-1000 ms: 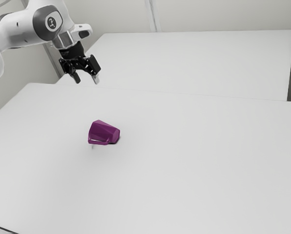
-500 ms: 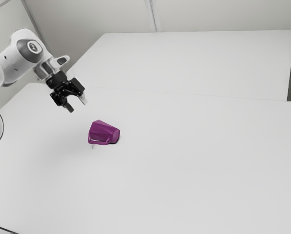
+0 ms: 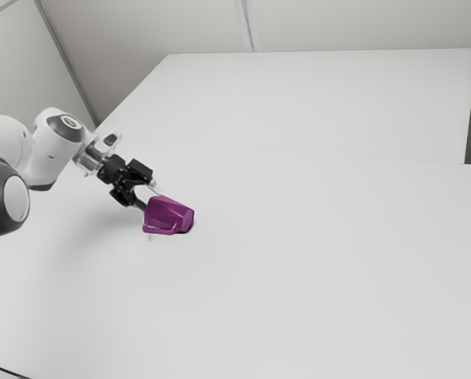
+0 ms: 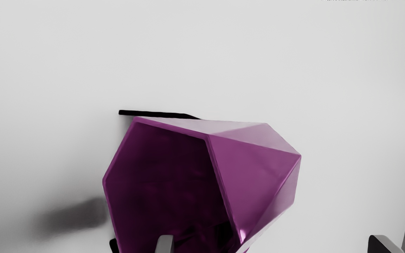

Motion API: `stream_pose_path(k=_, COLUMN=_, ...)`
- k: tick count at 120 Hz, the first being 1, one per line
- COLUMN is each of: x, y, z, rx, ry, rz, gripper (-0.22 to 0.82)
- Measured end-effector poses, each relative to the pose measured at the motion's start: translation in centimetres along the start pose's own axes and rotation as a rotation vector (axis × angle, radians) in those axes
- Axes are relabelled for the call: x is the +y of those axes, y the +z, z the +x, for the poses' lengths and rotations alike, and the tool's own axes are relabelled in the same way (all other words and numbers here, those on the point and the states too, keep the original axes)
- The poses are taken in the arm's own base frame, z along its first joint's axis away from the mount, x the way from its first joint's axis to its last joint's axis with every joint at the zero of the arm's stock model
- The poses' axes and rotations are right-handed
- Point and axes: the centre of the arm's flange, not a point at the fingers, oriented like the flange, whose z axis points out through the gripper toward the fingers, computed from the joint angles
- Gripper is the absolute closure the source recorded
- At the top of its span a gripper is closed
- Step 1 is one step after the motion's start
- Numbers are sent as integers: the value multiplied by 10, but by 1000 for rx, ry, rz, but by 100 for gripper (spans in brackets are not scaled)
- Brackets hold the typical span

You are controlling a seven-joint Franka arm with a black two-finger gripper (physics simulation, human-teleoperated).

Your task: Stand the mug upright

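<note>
In the exterior view the gripper is low over the table, right at the mouth end of the purple mug. The faceted mug lies on its side, its mouth toward the arm and its base toward the exterior view's right; its handle is on the side facing the camera. In the wrist view the gripper stands open, its fingers wide apart. One fingertip overlaps the dark mouth of the mug, the other is outside beyond the mug's wall. Whether either finger touches the mug cannot be told.
The mug rests on a wide white table. Behind it stands a second white surface. A dark cable runs by the near left corner of the exterior view.
From above and behind the mug, my gripper has come down, first toward the exterior view's left, then right up to the mug's mouth, tilting more sideways. The mug has not moved.
</note>
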Motion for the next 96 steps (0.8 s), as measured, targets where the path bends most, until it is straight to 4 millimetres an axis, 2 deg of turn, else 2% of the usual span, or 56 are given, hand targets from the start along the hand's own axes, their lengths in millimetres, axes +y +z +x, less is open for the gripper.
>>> stream_pose_path(k=12, x=-9, y=15, z=-4, rx=13, ry=-8, rz=-54, gripper=0)
stream_pose_path(k=28, x=-10, y=23, z=-5, rx=36, ry=3, rz=-108, gripper=2)
stream_pose_path(k=47, x=-12, y=30, z=-8, rx=47, ry=14, rz=-146, gripper=42)
stream_pose_path(k=58, x=-11, y=29, z=-7, rx=54, ry=28, rz=-154, gripper=57)
stream_pose_path(k=69, x=-9, y=27, z=-7, rx=60, ry=42, rz=-157, gripper=65)
stream_pose_path(k=84, x=-5, y=23, z=-7, rx=67, ry=62, rz=-156, gripper=69)
stream_pose_path(k=96, x=12, y=8, z=-8, rx=83, ry=98, rz=-151, gripper=74)
